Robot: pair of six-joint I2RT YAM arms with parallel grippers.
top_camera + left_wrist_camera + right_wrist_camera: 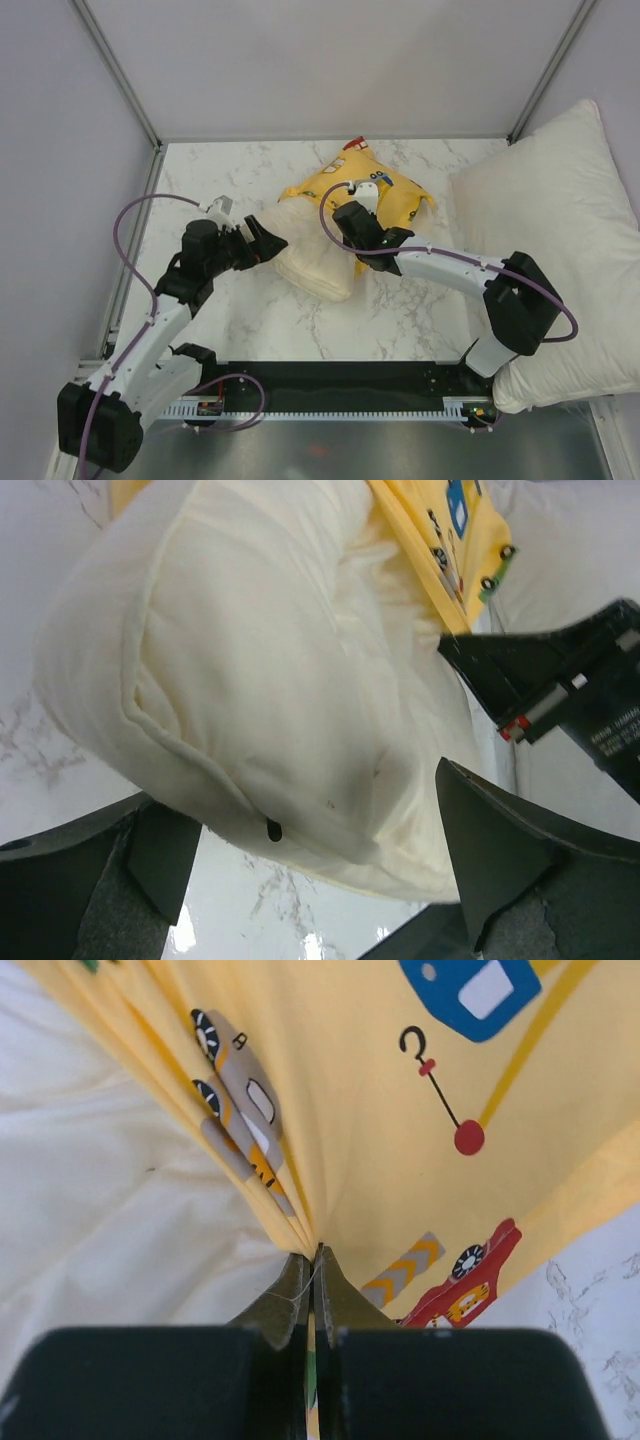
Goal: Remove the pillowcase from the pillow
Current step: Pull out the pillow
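Right end effector, fingers pressed together, clamped on a gathered fold of the yellow pillowcase printed with cartoon vehicles; left end effector, fingers spread wide apart, one on either side of the bare near end of the cream pillow; the pillow's far end sits inside the pillowcase; both lie mid-tabletop; a large white pillow rests at the right edge.

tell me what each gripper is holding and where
The right gripper pinches a gathered fold of the pillowcase. The left gripper stands open around the pillow, holding nothing.
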